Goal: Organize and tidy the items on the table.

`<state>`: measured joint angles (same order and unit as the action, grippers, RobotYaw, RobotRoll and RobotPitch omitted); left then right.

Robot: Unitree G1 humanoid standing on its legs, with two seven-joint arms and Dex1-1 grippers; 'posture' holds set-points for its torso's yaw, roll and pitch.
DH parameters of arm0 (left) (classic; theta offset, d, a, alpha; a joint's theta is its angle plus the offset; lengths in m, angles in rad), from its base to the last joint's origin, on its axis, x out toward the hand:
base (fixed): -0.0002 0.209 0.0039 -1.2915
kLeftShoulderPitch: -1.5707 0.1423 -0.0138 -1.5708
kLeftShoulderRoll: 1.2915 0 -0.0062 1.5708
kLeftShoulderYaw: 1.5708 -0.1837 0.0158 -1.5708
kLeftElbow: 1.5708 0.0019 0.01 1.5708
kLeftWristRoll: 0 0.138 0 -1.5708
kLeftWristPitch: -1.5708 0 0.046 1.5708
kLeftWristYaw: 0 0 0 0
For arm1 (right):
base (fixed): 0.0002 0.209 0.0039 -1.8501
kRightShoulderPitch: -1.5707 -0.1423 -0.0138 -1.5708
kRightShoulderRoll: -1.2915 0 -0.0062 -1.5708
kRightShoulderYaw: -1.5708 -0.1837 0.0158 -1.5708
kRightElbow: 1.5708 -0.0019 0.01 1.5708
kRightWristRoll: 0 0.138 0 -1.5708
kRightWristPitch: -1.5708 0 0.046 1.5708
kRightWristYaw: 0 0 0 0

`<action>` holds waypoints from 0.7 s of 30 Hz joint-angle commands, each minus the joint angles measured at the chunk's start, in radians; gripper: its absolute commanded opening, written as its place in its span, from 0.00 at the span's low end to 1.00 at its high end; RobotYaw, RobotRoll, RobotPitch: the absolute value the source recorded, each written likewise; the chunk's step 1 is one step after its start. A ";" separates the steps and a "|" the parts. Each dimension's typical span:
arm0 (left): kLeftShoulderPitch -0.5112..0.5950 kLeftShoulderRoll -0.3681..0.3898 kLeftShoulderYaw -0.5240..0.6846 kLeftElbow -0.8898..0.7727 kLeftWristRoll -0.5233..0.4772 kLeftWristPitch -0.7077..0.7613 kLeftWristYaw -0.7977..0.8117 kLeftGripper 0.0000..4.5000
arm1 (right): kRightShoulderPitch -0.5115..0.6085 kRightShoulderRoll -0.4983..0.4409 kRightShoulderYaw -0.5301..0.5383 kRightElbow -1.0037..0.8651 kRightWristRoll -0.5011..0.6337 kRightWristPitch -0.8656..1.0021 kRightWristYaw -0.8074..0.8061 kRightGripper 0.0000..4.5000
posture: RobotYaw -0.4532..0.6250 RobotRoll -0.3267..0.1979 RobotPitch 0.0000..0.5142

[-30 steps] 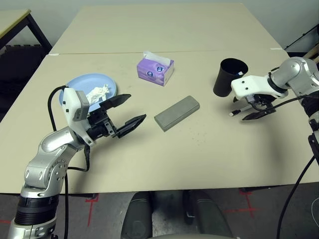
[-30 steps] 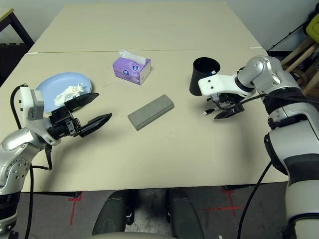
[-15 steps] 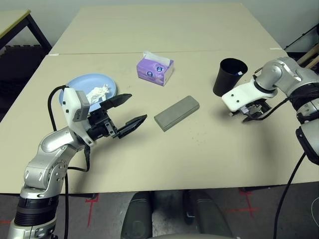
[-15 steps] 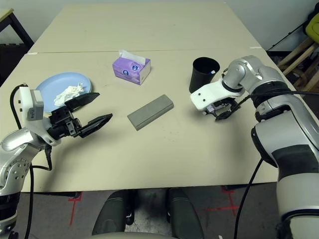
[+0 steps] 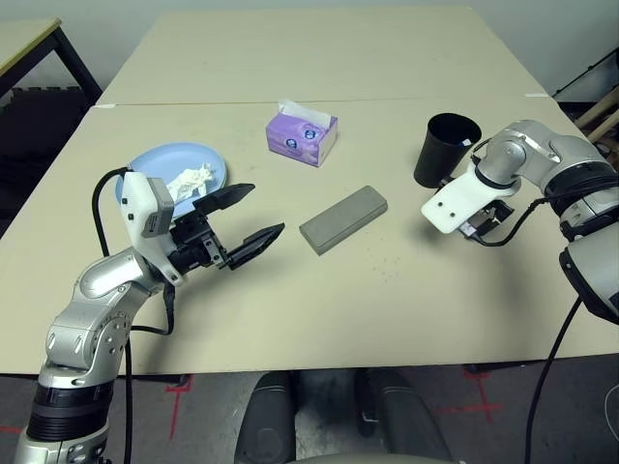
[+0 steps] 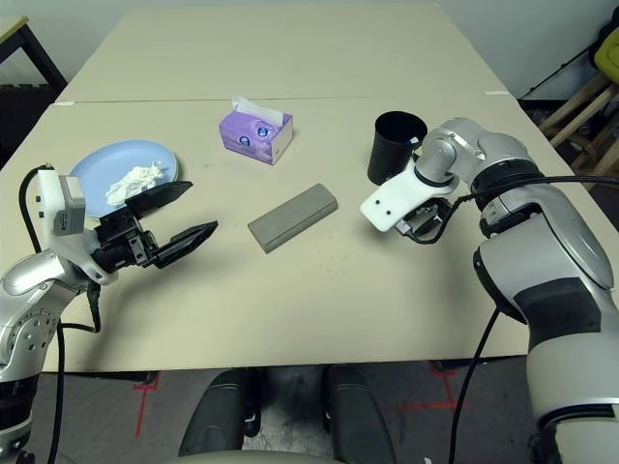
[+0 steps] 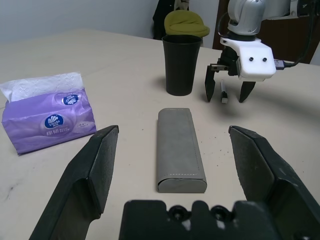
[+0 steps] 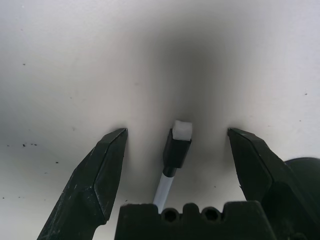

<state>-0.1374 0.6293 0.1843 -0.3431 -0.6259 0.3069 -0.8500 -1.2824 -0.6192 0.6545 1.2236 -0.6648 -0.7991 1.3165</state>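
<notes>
The likeliest trouble is at the right gripper (image 8: 177, 131): the white marker (image 8: 176, 154) is slim and lies flat on the pale beige tabletop (image 5: 242, 309), so fingers that close a little too high could skim over it and pinch nothing. If one finger meets it first, the marker could roll or swivel out of line. The black cup (image 5: 445, 150) stands upright just beside that gripper, on its far side and slightly left; a wide sweep or a careless lift could knock it over. Something small and pale shows at its mouth, but I cannot tell what.

The right gripper's fingers stand wide apart, pointing down with nothing gripped. The marker lies between them, its capped end inside the gap, apparently touching neither finger. Closing straight in at table height looks like the sensible next move, then probably the cup.

The left gripper (image 5: 267, 206) is also open and empty, to the left of the grey glasses case (image 5: 343, 220). Just left of it, the crumpled white tissue (image 5: 189, 182) lies on the blue plate (image 5: 153, 159). The purple tissue box (image 5: 295, 140) sits farther back, near the middle.
</notes>
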 commanded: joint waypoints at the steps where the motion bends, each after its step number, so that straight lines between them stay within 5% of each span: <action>1: 0.015 0.000 -0.001 -0.020 0.001 0.008 0.001 1.00 | 0.017 -0.006 0.001 0.010 0.005 -0.013 0.028 0.95 | 0.60 0.62 0.31; 5: 0.013 0.002 -0.001 -0.018 0.001 0.008 0.000 1.00 | 0.024 -0.016 -0.004 0.002 0.017 -0.031 0.061 0.69 | 0.60 0.62 0.31; 12: 0.006 0.003 -0.003 -0.009 0.004 0.007 -0.003 1.00 | 0.024 -0.031 -0.013 0.002 0.032 -0.022 0.074 0.08 | 0.59 0.62 0.31; 21: -0.008 0.001 -0.010 0.003 0.007 0.006 -0.007 1.00 | 0.033 -0.054 -0.054 -0.013 0.094 0.009 0.128 0.04 | 0.58 0.62 0.30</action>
<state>-0.1464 0.6293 0.1835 -0.3416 -0.6256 0.3072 -0.8509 -1.2656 -0.6638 0.6249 1.2201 -0.6037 -0.8045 1.4214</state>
